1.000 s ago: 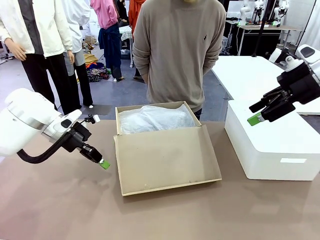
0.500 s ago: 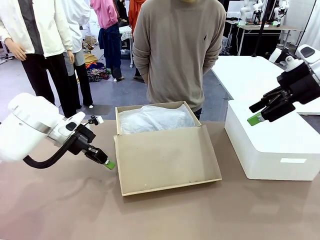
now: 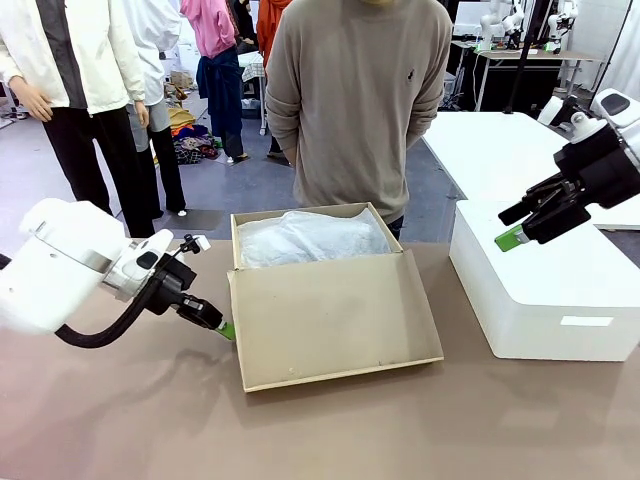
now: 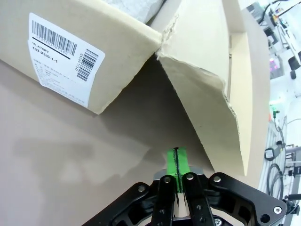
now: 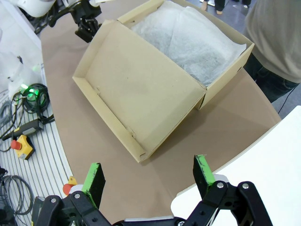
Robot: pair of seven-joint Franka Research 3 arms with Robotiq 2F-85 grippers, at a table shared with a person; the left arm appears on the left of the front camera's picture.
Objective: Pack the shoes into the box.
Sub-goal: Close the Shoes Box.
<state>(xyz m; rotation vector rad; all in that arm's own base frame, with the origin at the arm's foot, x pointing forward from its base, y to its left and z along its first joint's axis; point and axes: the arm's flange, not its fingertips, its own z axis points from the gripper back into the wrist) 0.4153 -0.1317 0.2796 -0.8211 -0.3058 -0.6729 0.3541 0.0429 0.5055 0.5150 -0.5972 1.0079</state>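
Cardboard box (image 3: 310,290) sits mid-table, lid flap (image 3: 335,318) folded toward the robot, tissue showing and no shoes visible — the left tool (image 3: 226,329), fingers pressed together at the flap's corner, should slide under low and lift slowly, while the right tool (image 3: 512,236) hangs spread apart.

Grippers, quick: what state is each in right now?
Left gripper: closed, holding nothing, tip by the box lid's edge.
Right gripper: open, empty.

A robot lab or test hall, it seems. Cables (image 5: 19,101) and an emergency-stop button (image 5: 21,146) lie beside the brown worktop (image 3: 150,410). Farther worktops (image 3: 520,62) stand behind, and clothes (image 3: 190,135) are heaped on the floor.
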